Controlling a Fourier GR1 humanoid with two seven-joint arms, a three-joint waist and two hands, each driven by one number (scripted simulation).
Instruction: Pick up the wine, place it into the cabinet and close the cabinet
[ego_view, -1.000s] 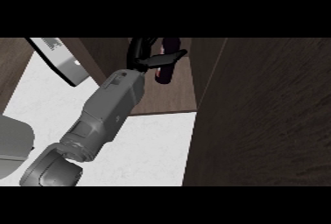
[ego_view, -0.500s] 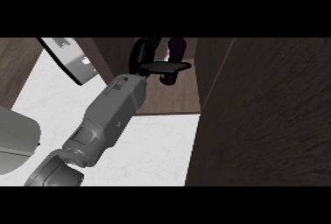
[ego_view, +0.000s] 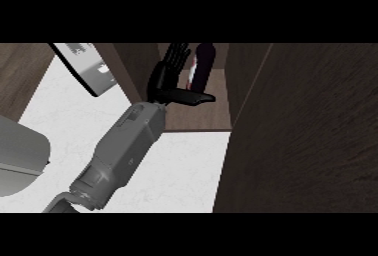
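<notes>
Head view: you can see the left hand (ego_view: 171, 79) at the top middle of the frame, reaching into the open cabinet (ego_view: 198, 119). Its fingers (ego_view: 176, 56) are straight and point up the frame. The thumb (ego_view: 193, 97) sticks out to the right. The hand has let go and grips nothing.

The wine (ego_view: 204, 64) stands upright inside the cabinet, just right of the fingers and above the thumb. You cannot tell if the fingers touch it. It is a dark bottle with a bit of red and white on its left side. You cannot read any words on it. Its top is cut off at the upper edge.

The big dark wooden door (ego_view: 303, 135) fills the right side of the frame.

At the upper left is a pale panel (ego_view: 83, 67) with a dark rim. It has small grey marks, too small to read.

A grey rounded shape (ego_view: 18, 157) sits at the left edge over the white surface (ego_view: 184, 170). It is cut off, so you cannot tell what it is.
</notes>
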